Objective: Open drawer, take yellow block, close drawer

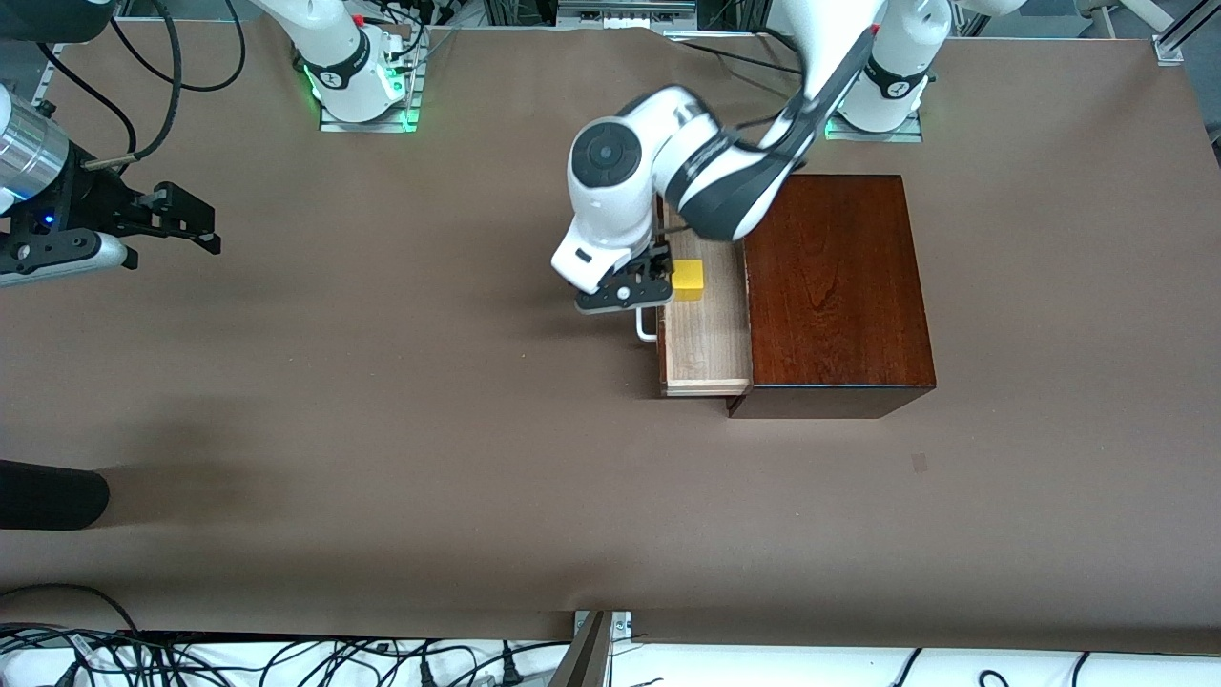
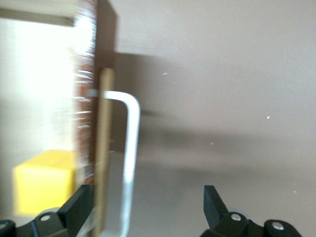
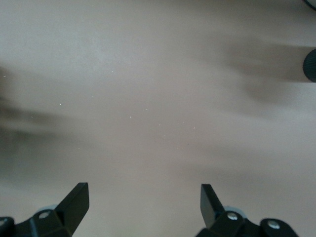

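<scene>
Block (image 1: pixel 689 279) lies in drawer (image 1: pixel 706 353) beside left tool (image 1: pixel 637 291).

Drawer (image 1: pixel 704 353) pulled partway out of the dark reddish-brown wooden box (image 1: pixel 835 286) toward the right arm's end of the surface; pale wood interior exposed, white loop handle (image 1: pixel 646 327) on its dark front. Yellow block (image 1: pixel 689 280), a small bright cube, sits upright inside the drawer, close to the front panel.

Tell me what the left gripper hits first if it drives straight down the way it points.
Likely the drawer's white loop handle: the left gripper hangs open-jawed over the drawer front, handle between its jaws, yellow block just off to one side. Depth is unclear.
</scene>
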### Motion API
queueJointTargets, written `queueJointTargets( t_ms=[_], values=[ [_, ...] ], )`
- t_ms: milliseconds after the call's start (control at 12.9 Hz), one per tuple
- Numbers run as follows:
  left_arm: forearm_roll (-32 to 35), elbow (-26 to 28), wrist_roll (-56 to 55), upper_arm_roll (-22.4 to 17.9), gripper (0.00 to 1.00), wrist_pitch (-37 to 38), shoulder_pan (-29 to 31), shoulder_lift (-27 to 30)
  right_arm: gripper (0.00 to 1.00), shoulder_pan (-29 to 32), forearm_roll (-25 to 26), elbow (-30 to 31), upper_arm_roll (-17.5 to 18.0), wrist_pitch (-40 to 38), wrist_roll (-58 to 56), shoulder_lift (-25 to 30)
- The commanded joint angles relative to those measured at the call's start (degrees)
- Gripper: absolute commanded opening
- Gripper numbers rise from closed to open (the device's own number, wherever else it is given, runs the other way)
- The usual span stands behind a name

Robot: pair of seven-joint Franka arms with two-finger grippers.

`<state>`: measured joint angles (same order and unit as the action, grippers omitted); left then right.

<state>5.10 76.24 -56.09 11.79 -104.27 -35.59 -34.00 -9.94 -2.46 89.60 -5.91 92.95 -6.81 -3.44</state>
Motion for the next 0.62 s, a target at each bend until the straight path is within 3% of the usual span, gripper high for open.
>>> queueJointTargets(
  t_ms=[0, 232, 541],
  values=[
    [-1.0, -2.5, 0.1, -0.3, 1.0, 10.5, 3.8, 5.7, 1.0, 0.4, 0.9, 0.0, 0.6, -0.8, 0.6, 0.6],
    [-1.1, -3.0, 1.9, -0.2, 1.0, 17.6, 12.3, 11.7, 1.0, 0.3, 0.3, 0.0, 1.9, -0.8, 0.7, 0.7],
    [-1.1, -3.0, 19.7, -0.2, 1.0, 24.4, 24.7, 16.7, 1.0, 0.3, 0.0, 0.0, 5.6, -0.2, 0.8, 0.6]
  ],
)
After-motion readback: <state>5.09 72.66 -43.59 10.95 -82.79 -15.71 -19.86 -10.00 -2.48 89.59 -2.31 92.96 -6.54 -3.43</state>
